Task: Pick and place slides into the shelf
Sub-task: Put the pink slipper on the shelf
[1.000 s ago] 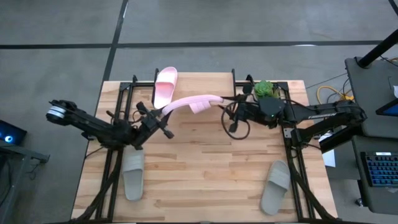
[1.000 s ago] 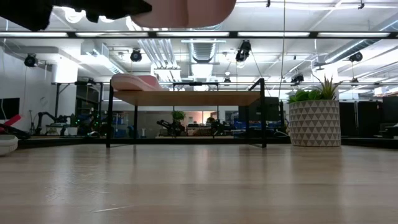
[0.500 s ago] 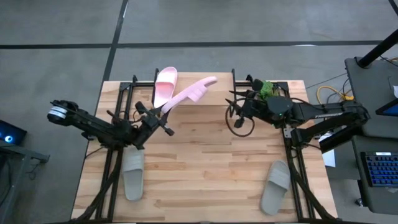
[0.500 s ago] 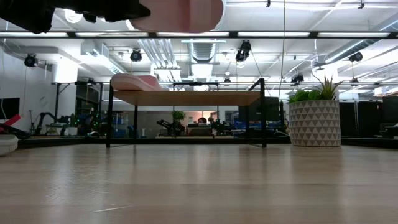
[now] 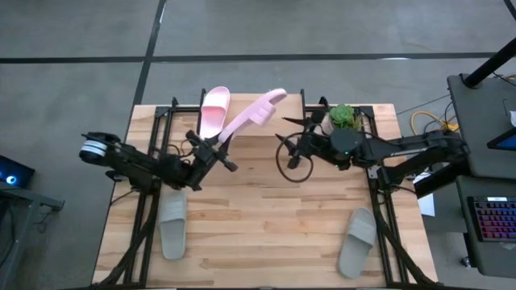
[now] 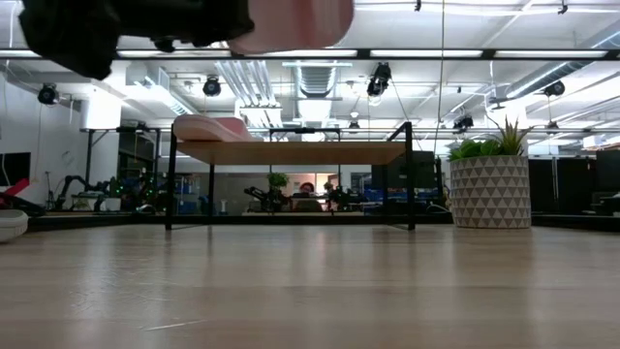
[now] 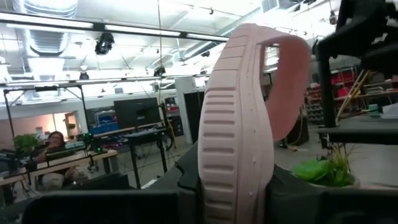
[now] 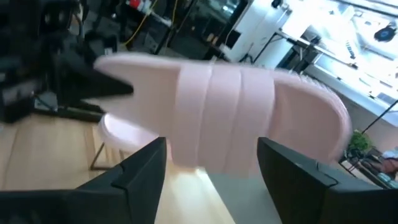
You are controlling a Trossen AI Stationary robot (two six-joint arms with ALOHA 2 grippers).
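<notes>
Left gripper (image 5: pixel 216 150) clamps the raised pink slide (image 5: pixel 251 117) by its heel; you should level it over the shelf (image 5: pixel 242 121) beside its mate (image 5: pixel 214 111), right gripper (image 5: pixel 292 150) empty, spread wide.

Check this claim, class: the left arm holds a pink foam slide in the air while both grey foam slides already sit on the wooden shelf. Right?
Not quite. The grey foam slides lie on the wooden tabletop, as the high view shows. The left gripper does hold a pink foam slide aloft; the other pink slide sits on the shelf.

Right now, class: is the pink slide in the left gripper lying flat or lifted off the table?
Lifted. The left gripper grips the pink slide by one end, angled toward the shelf; the low view shows it above the table.
</notes>
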